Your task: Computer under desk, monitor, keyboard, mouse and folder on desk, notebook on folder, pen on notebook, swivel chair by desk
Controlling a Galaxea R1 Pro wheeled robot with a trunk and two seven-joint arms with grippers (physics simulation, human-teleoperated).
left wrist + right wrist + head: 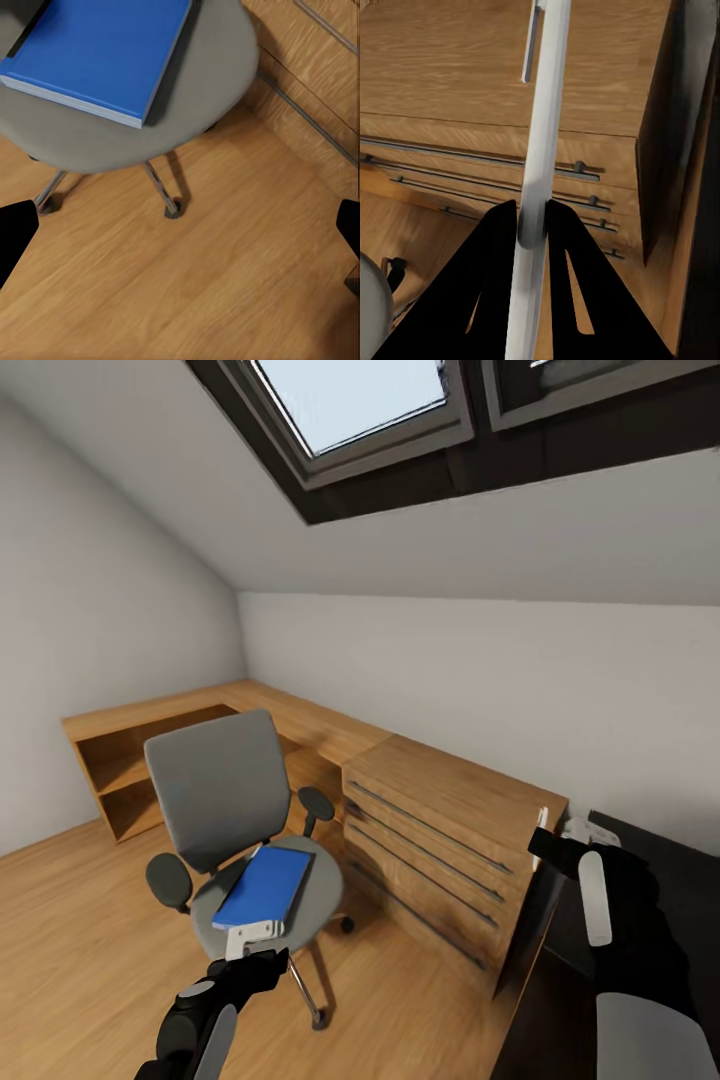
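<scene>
The grey swivel chair (220, 790) stands on the floor in front of the wooden desk (300, 720). A blue folder (264, 885) (105, 52) lies flat on its seat. My left gripper (250, 950) (180, 232) hovers open just off the seat's near edge, above the floor, holding nothing. My right gripper (552, 845) (532, 225) is shut on a thin white pen, beside the drawer unit.
A wooden drawer unit (450, 830) with long bar handles joins the desk's right end. A dark piece of furniture (660, 870) sits at the far right, close to my right arm. Open shelves (130, 780) stand at the desk's left end. The sloped ceiling holds a skylight (350, 400).
</scene>
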